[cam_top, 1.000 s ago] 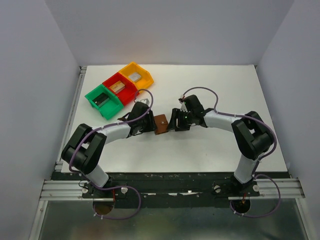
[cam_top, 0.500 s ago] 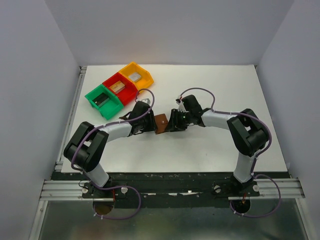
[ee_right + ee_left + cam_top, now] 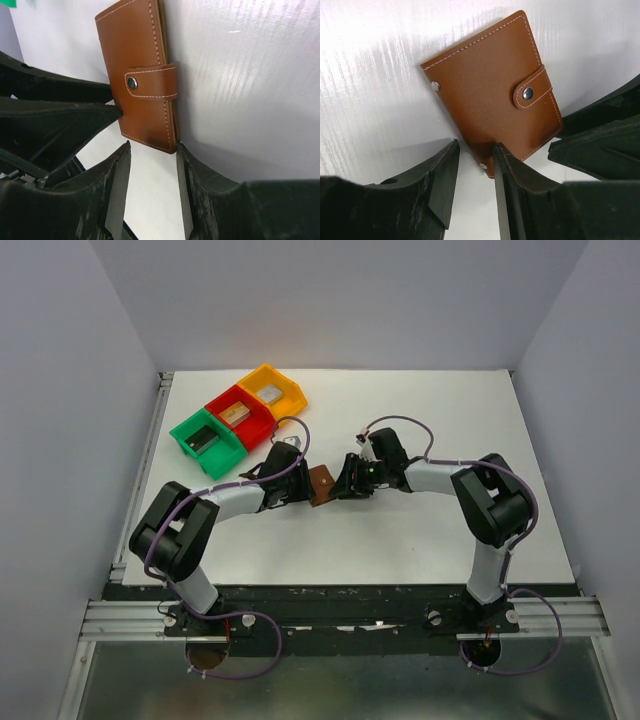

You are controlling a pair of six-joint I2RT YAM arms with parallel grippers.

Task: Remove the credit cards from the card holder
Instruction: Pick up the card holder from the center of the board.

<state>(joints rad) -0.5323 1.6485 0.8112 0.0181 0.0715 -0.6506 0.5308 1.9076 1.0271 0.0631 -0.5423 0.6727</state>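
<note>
At 6 o'clock in the overhead view we see both arm bases bolted to the rail (image 3: 340, 618). From there the left arm (image 3: 225, 505) and the right arm (image 3: 440, 478) bend in toward the middle of the white table (image 3: 430, 420). The left gripper (image 3: 300, 489) points at the card holder (image 3: 321, 484) from its 9 o'clock side, and the right gripper (image 3: 344, 483) from its 3 o'clock side. The holder lies between the two, close to the table's centre.

From the left wrist we see the left hand released. Its two black fingers (image 3: 440, 185) stand apart, and the holder's near corner pokes into the gap, right against the inner face of the 3 o'clock finger. We cannot tell whether that finger presses it. The right wrist shows much the same: that hand is released too, fingers (image 3: 195, 190) spread, with the holder's near corner just at the tip of the 3 o'clock finger.

The holder is brown leather with pale stitching, folded shut, its snap tab (image 3: 532, 91) fastened across the edge. We cannot tell whether it lies fully flat or has one edge raised.

Farther off, toward 10 o'clock from the holder, three bins sit touching in a slanted row: the green bin (image 3: 226, 456) nearest, the red bin (image 3: 259, 431) in the middle, the yellow bin (image 3: 291, 400) farthest. The red one holds a tan block (image 3: 236, 415).
</note>
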